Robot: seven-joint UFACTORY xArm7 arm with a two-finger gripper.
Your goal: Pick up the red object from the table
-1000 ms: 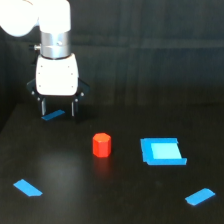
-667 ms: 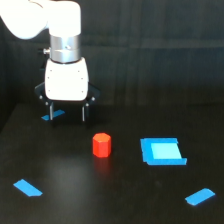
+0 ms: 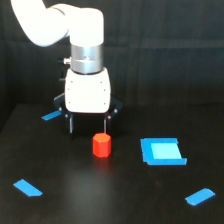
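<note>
Two fingers point(image 3: 71, 124) of our gripper point(image 3: 88, 125) hang spread wide and empty, and the red hexagonal block point(image 3: 101, 145) stands upright on the black counter point(image 3: 100, 195) just below and in front of the finger on the exterior view's right, off-centre from the gap.
</note>
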